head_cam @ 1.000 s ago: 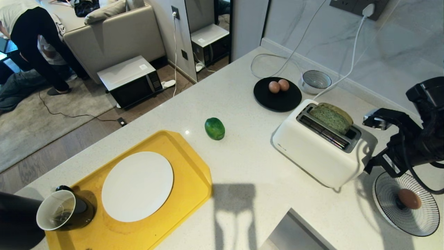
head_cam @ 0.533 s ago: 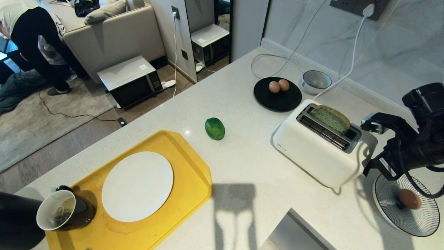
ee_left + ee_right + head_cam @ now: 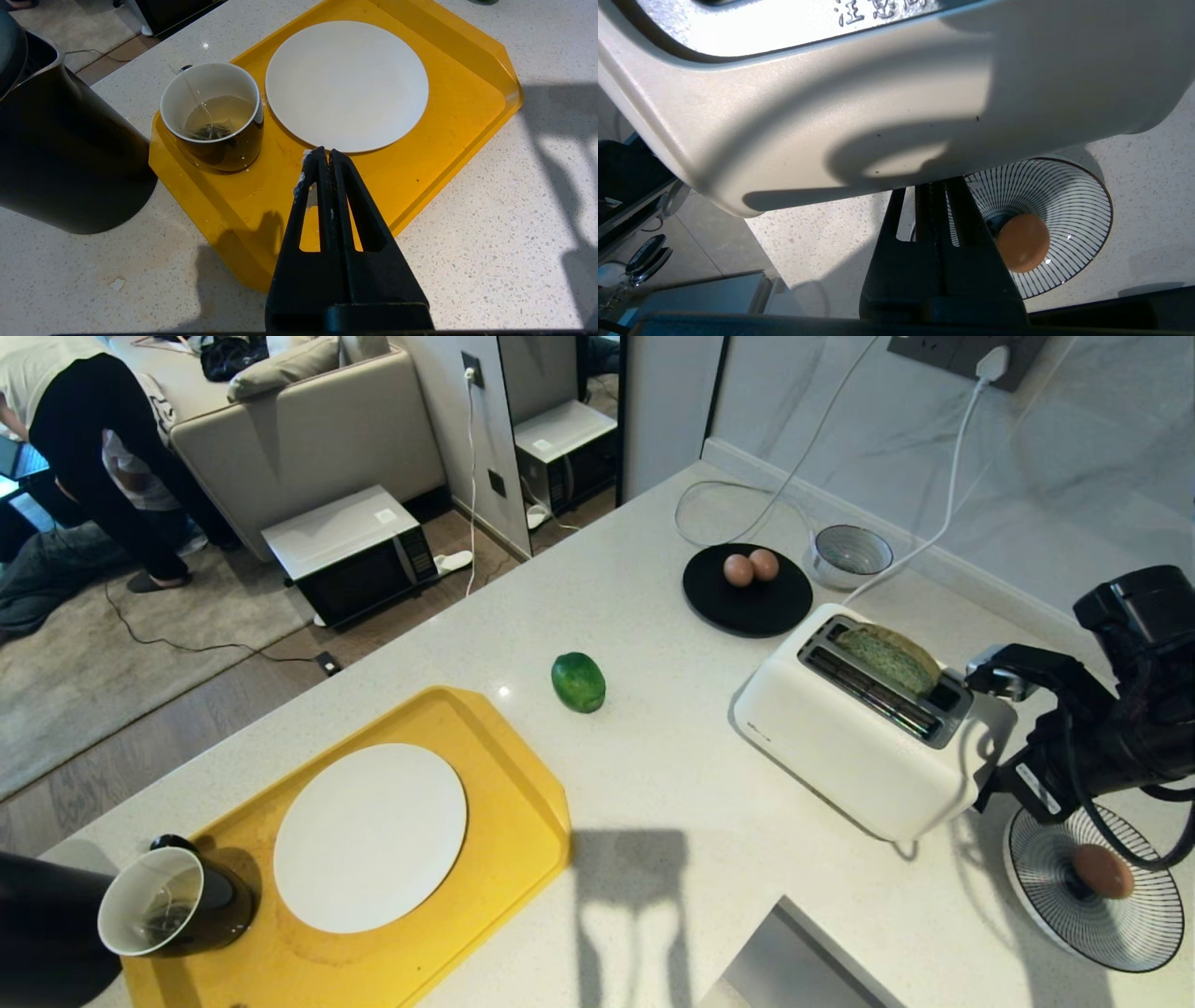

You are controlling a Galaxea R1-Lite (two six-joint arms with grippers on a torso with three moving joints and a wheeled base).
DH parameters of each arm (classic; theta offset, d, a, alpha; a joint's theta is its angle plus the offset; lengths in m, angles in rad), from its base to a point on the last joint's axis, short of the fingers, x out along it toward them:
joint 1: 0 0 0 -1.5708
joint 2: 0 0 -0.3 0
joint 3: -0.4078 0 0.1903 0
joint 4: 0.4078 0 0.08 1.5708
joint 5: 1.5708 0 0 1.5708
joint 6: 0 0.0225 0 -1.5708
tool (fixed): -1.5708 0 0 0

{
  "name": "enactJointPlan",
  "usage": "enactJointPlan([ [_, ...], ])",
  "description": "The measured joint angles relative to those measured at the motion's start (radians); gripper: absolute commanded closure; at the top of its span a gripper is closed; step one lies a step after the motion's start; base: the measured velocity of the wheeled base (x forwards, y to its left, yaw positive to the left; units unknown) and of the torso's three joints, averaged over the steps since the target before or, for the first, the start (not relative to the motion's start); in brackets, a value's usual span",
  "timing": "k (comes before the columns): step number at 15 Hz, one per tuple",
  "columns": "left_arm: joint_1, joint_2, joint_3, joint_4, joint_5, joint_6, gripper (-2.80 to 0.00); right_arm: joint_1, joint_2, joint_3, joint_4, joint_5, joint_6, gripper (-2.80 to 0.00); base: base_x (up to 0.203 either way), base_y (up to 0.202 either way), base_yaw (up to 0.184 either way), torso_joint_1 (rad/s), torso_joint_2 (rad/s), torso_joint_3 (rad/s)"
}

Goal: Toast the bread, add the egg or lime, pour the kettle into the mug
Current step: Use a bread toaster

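Bread (image 3: 892, 656), a thick pale green slice with a brown crust, sits low in the far slot of the white two-slot toaster (image 3: 859, 733), so the toasting step looks to be in hand. The right gripper (image 3: 934, 186), fingers pressed together and empty, is tucked against the toaster's end wall, probably where the lever is, though the lever itself is hidden. Just beside that gripper a pinkish-brown egg (image 3: 1102, 871) waits in a striped black-and-white bowl (image 3: 1134, 933), handy for the next step; the glossy green lime (image 3: 578, 681) lies alone on the speckled counter. The left gripper (image 3: 324, 156), fingers also together, hovers idle over the yellow tray (image 3: 448, 140), near the dark mug (image 3: 215, 116) holding a teabag and the tall matte black kettle (image 3: 65, 154) just off the tray, ready for pouring.
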Motion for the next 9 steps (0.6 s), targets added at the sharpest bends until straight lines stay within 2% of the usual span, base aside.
enactJointPlan([
  [9,0.0,0.0,0.0,0.0,-0.001,0.0,0.0,0.0,0.026,0.019,-0.053,-0.001,0.0,0.0,0.0,0.0,0.0,0.0,0.0,0.0],
])
